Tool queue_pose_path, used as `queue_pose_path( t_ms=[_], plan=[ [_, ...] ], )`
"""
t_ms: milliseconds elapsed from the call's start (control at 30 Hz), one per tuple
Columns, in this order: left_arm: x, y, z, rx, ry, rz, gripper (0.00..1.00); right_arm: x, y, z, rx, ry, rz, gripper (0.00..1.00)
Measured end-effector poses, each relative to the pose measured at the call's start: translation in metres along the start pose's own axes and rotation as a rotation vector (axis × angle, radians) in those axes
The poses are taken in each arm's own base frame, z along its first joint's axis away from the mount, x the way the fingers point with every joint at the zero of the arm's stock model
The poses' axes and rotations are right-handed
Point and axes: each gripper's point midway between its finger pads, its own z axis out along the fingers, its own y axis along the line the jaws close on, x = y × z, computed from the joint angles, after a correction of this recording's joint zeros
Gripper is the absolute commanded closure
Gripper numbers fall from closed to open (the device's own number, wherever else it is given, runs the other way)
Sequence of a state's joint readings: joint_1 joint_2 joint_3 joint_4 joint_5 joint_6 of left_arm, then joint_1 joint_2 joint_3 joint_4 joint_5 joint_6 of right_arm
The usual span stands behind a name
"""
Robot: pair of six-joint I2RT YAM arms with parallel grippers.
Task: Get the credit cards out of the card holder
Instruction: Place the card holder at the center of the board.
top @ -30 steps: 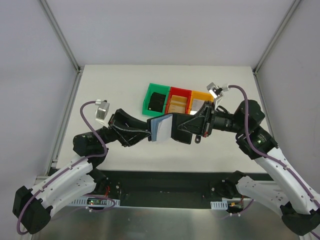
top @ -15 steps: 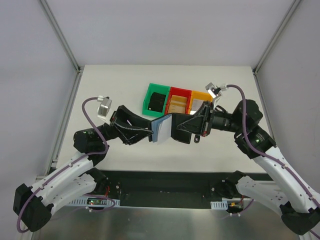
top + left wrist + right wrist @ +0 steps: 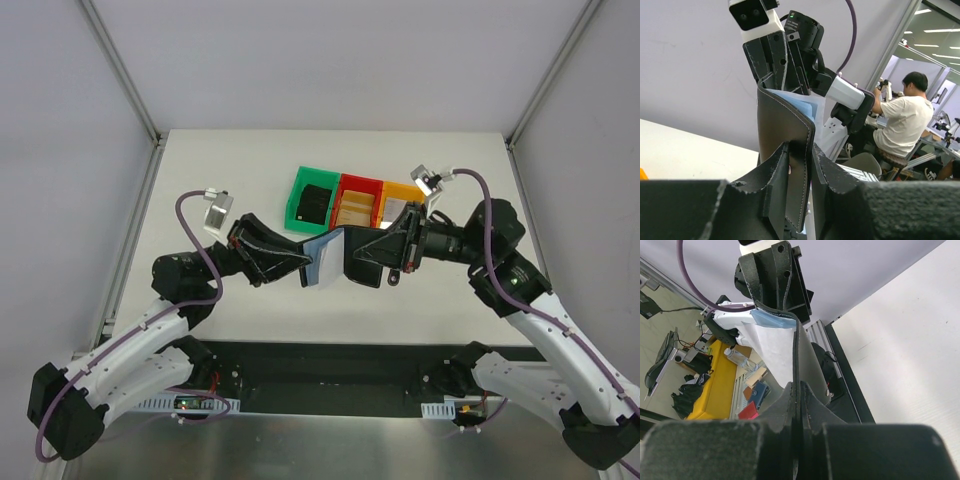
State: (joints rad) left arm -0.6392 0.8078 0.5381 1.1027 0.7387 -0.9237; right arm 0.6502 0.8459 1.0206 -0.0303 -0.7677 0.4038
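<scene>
**Top view.** The card holder (image 3: 322,260) hangs open in the air above the table (image 3: 230,170), just in front of a row of three bins (image 3: 355,203) (green, red, yellow). The left gripper (image 3: 303,264) meets it from the left and the right gripper (image 3: 350,255) from the right. The grey-blue lining faces upward.

**Left wrist view.** The left gripper (image 3: 800,170) stands only narrowly apart, with one finger on each side of a black flap. Both fingers are still closing on the leather. A pale blue surface shows inside the fold (card or lining cannot be told).

**Right wrist view.** The right gripper (image 3: 798,400) is closed almost fully and pinches the thin edge of the other flap.

**Handling.** The card holder looks light and soft. Its flaps bend under the grip, so it is unlikely to keep its shape unless both flaps are held. The stitched edges look like the firmest places to hold, as the smooth faces may slip. Any cards inside are probably stiff, thin and slick. They would be best pinched by an exposed edge and drawn along the pocket, not across it.
</scene>
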Motion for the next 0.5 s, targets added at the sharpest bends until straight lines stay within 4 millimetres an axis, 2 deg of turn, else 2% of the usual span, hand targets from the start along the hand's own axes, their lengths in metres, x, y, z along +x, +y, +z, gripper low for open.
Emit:
queue_pose_path(
  t_ms=[100,500],
  plan=[
    [0.001,-0.001,-0.001,0.001,0.006,0.004,1.00,0.000,-0.001,0.001,0.002,0.002,0.003,1.00],
    [-0.005,0.009,0.004,-0.085,0.065,-0.007,1.00,-0.002,-0.010,0.004,0.021,-0.009,0.006,0.93]
  ],
)
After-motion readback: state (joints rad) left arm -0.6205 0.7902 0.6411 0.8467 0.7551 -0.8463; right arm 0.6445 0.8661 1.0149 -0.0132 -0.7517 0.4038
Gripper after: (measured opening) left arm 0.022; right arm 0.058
